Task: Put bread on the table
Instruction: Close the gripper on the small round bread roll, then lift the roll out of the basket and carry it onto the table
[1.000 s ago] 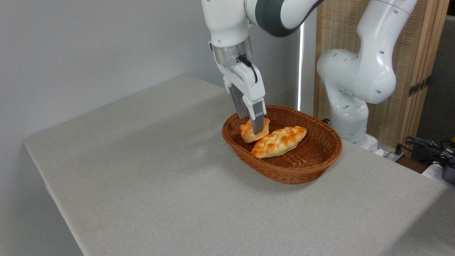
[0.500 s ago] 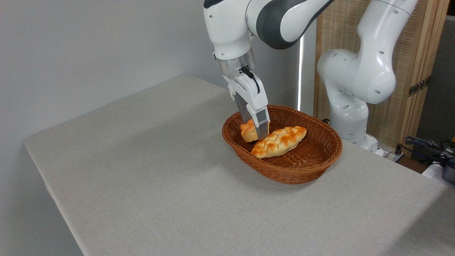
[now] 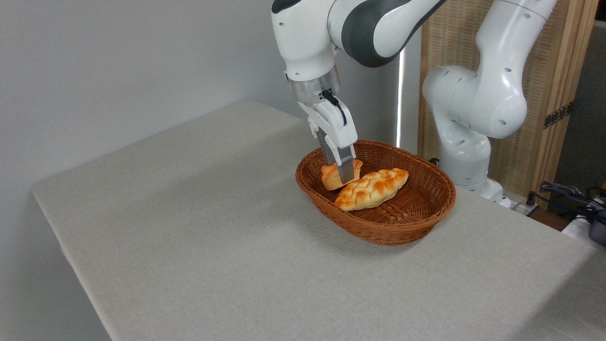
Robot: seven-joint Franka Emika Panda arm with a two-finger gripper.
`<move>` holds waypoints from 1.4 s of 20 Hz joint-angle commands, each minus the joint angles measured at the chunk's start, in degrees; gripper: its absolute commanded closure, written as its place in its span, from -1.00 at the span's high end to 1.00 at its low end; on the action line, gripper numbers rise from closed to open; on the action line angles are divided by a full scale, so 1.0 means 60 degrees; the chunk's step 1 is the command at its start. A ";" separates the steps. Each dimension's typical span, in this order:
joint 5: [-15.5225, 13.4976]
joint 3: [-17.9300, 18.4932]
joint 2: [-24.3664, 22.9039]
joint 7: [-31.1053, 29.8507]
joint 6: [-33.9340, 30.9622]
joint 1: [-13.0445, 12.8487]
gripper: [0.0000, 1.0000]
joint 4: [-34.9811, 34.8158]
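The bread, a small round bun with a golden-orange top, sits at the left end of the brown wicker basket. My gripper reaches down into the basket from above, with its fingers closing around the bun's sides. The near finger covers the bun's right half. The bun looks level and still low inside the basket. The table is covered in light grey-beige cloth and stretches out to the left and front of the basket.
A longer braided golden loaf lies in the basket right beside the bun. The arm's white base stands behind the basket. A wooden screen and cables are at the far right.
The gripper has come down and shifted slightly right, and its fingers are drawing together around the bun. The bun now stands more upright than a second ago.
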 commanded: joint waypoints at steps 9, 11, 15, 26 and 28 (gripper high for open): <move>0.0033 0.0104 0.0113 0.0239 0.0063 0.0032 -0.59 0.0108; 0.0048 0.0104 0.0127 0.0239 0.0048 0.0046 -0.60 0.0108; 0.0354 0.0133 0.0215 0.0239 0.0048 0.0076 -0.74 0.0604; 0.0883 0.0954 0.3288 0.0414 -0.1534 0.0090 -0.74 0.5948; 0.0868 0.0852 0.4107 0.0371 -0.1374 0.0003 -0.72 0.6507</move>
